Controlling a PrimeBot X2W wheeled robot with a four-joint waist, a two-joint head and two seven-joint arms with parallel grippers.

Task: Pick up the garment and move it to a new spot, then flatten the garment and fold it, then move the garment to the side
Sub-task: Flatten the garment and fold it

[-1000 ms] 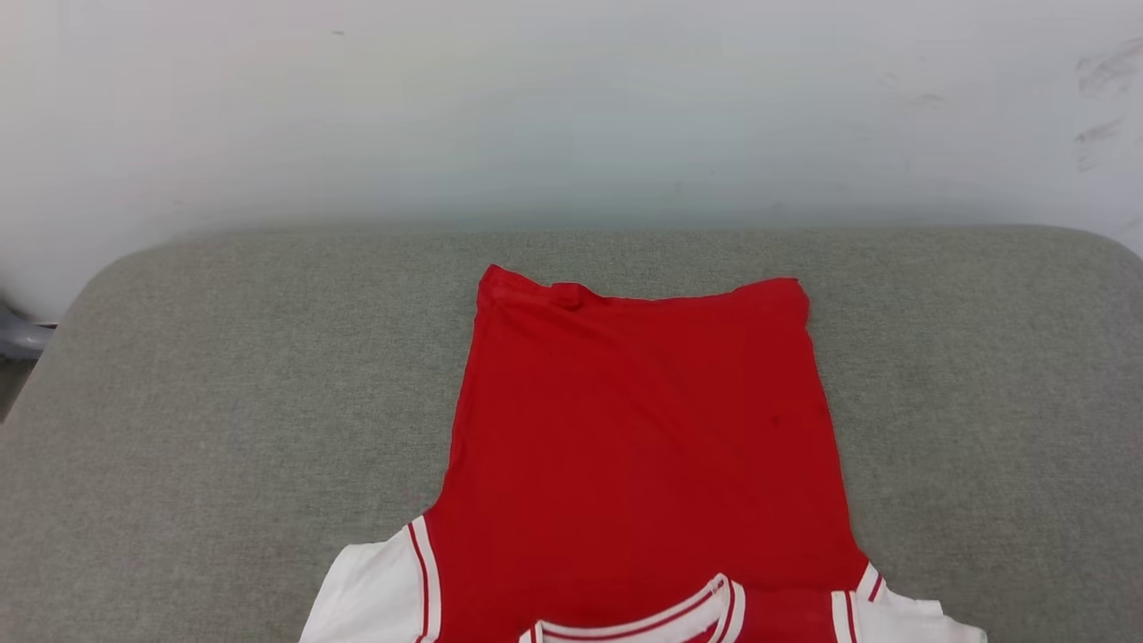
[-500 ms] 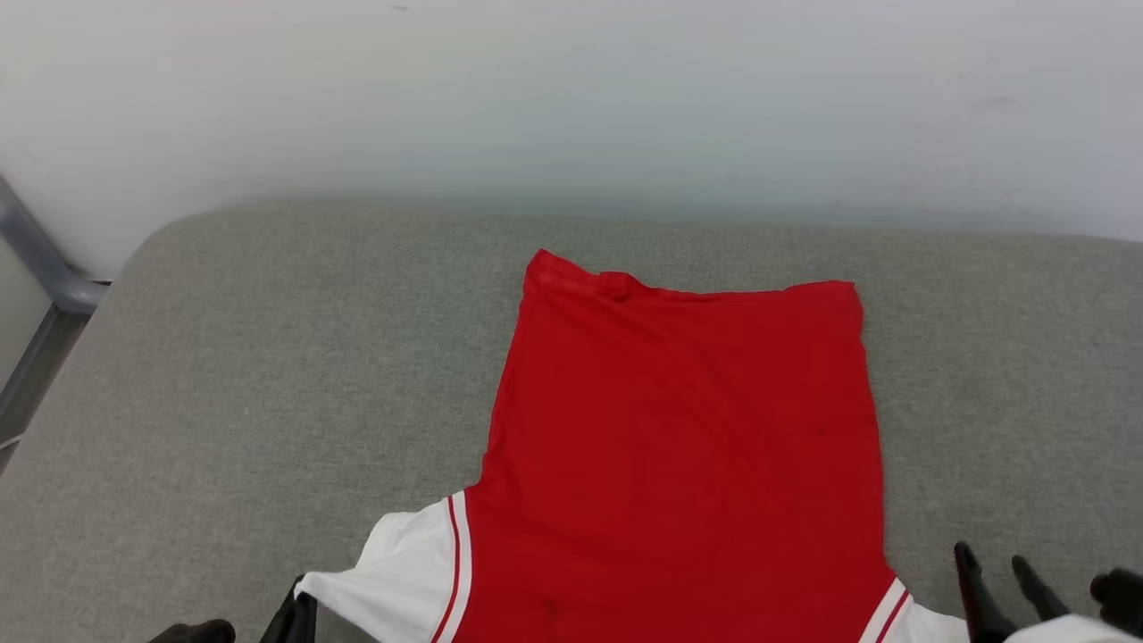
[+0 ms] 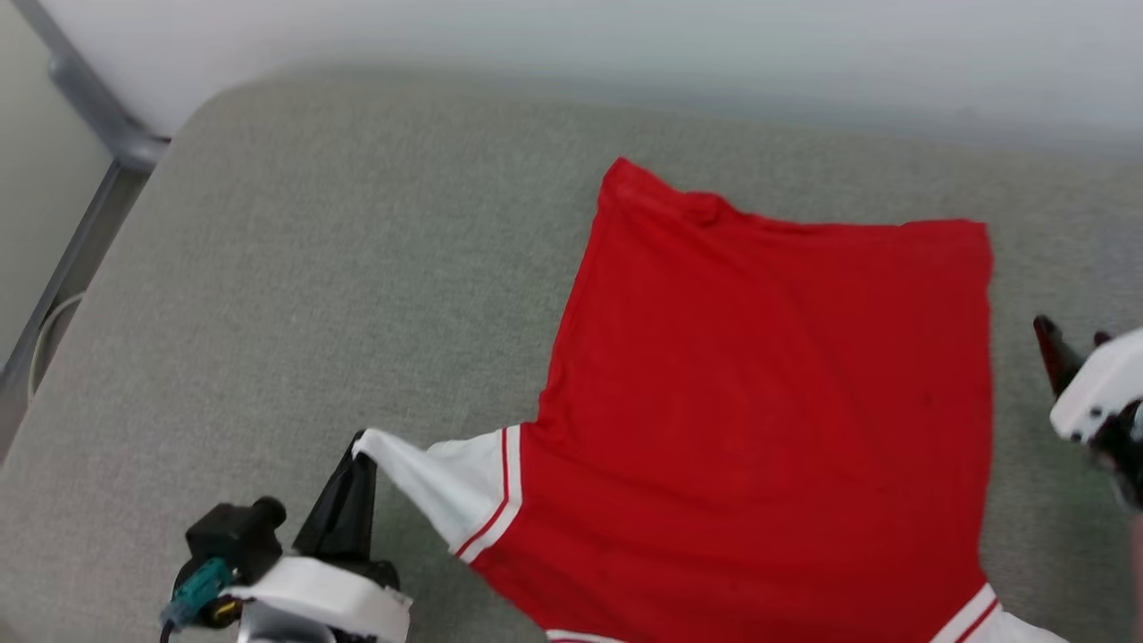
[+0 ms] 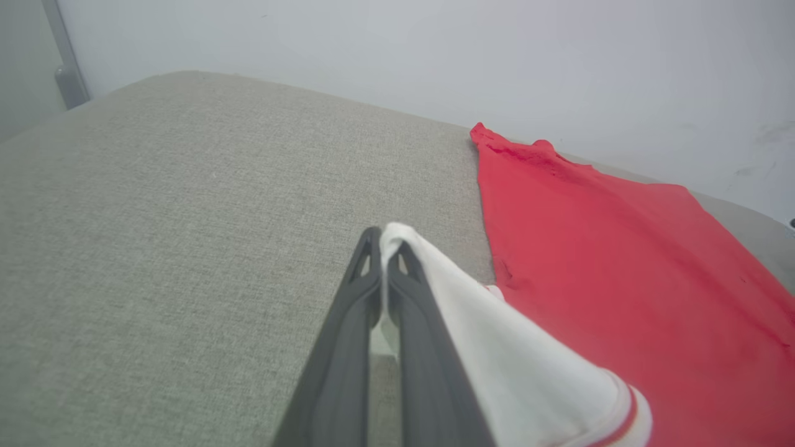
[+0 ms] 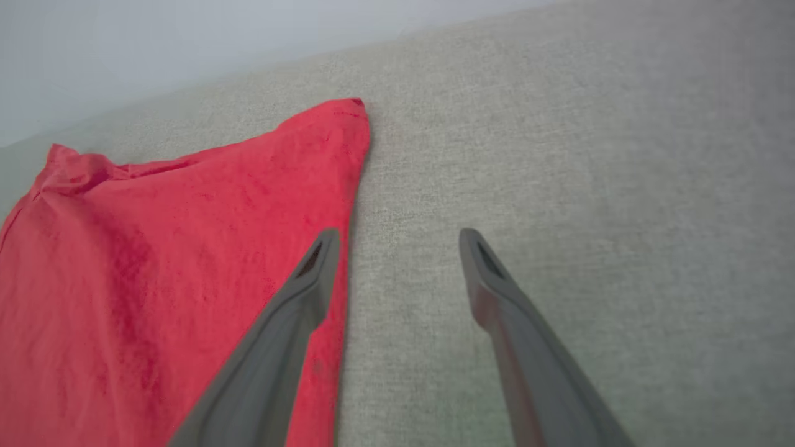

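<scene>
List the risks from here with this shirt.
The left gripper pinches the white sleeve only at its tip; a pull may slip it free or skew the garment.
The right gripper hangs open beside the garment, holding nothing, so one-sided tugging could wrinkle it.
The bunched hem may get folded in.

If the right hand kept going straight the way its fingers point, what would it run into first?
Probably the bare grey cushion: the open right hand points alongside the garment's side edge, not at it. How steeply it tilts down is unclear; beyond stands the pale wall.
</scene>
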